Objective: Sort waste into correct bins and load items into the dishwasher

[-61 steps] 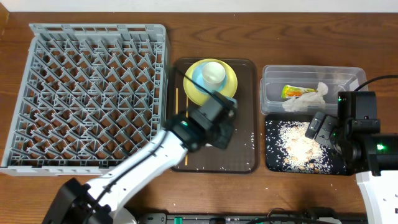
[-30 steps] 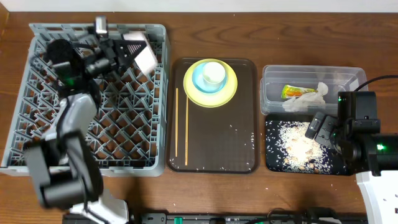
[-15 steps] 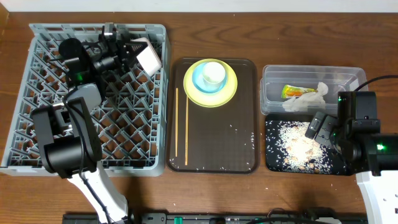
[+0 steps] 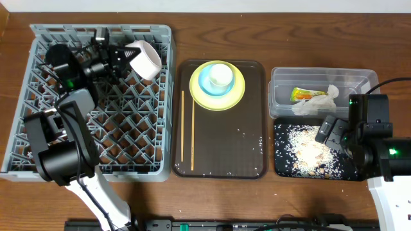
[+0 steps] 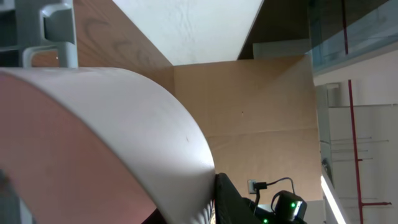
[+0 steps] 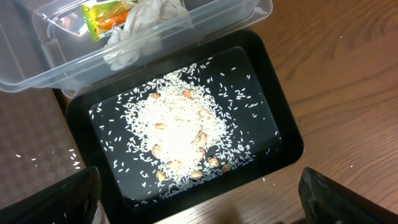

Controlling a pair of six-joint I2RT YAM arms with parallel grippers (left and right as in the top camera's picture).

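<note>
Left gripper (image 4: 126, 58) grips white bowl (image 4: 146, 59) over rack (image 4: 115, 138); right gripper (image 6: 200, 194) spread wide.

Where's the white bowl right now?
Overhead view: the white bowl is held in the left end effector, tilted above the far right corner of the grey rack, just left of the brown tray.

I hold white bowl (image 4: 145, 59) tilted over far-right corner of grey rack (image 4: 128, 128); white cup (image 4: 204, 80) sits on light-blue dish on yellow plate (image 4: 237, 90); chopsticks (image 4: 192, 128) lie flat nearby.
</note>
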